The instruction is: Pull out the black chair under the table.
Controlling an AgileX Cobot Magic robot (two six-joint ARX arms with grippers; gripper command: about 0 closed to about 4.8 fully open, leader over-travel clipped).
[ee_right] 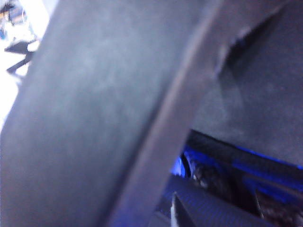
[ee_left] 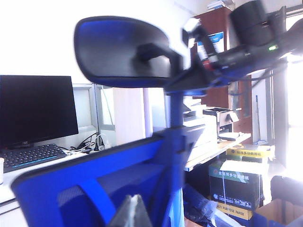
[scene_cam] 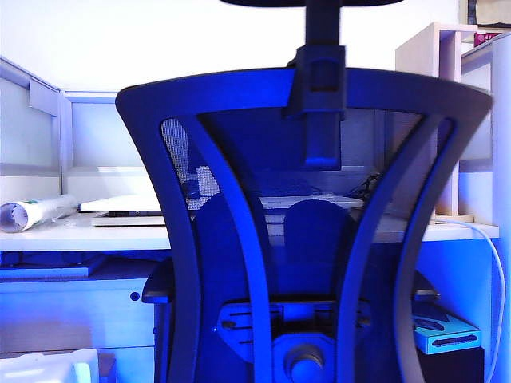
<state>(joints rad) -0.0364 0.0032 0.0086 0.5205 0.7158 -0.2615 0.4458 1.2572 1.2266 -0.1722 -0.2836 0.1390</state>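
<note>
An office cubicle: the black chair (scene_cam: pixel 303 239) fills the foreground, its front facing the white table (scene_cam: pixel 72 231). The left gripper (ee_left: pixel 130 213) hangs behind the backrest, fully closed. The right gripper (ee_right: pixel 189 208), pressed near blurred chair surfaces, is partly open. Beyond, a monitor (ee_left: pixel 35 111) and keyboard (ee_left: pixel 31 156).

Office, as I see it: partitioned white desk (scene_cam: pixel 239 231), monitor (ee_left: pixel 38 109), keyboard (ee_left: pixel 31 156), paper boxes (ee_left: pixel 234 184), mesh chair (scene_cam: pixel 303 239).
</note>
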